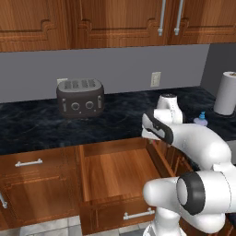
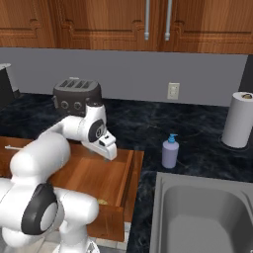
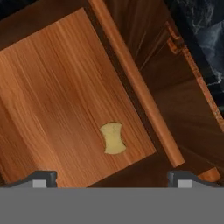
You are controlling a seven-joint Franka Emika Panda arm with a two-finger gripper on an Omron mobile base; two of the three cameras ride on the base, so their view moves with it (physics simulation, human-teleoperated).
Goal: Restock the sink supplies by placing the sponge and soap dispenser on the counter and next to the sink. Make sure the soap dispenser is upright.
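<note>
One of the two supplies is already in place: the soap dispenser [image 2: 170, 151] stands upright on the counter [image 2: 197, 136], just beside the sink [image 2: 202, 207], so that half of the task appears met. The sponge [image 3: 113, 138], a small pale yellow pad, lies flat on the floor of the open drawer [image 2: 94, 175], near its front corner. The gripper [image 3: 110, 178] hangs above the drawer with its jaws spread as wide as they go and nothing between them; the hand view shows the sponge between the two tips, which suggests alignment for a descent. A toaster [image 1: 80, 97] and a paper towel roll [image 2: 239, 119] stand well apart from the work.
</note>
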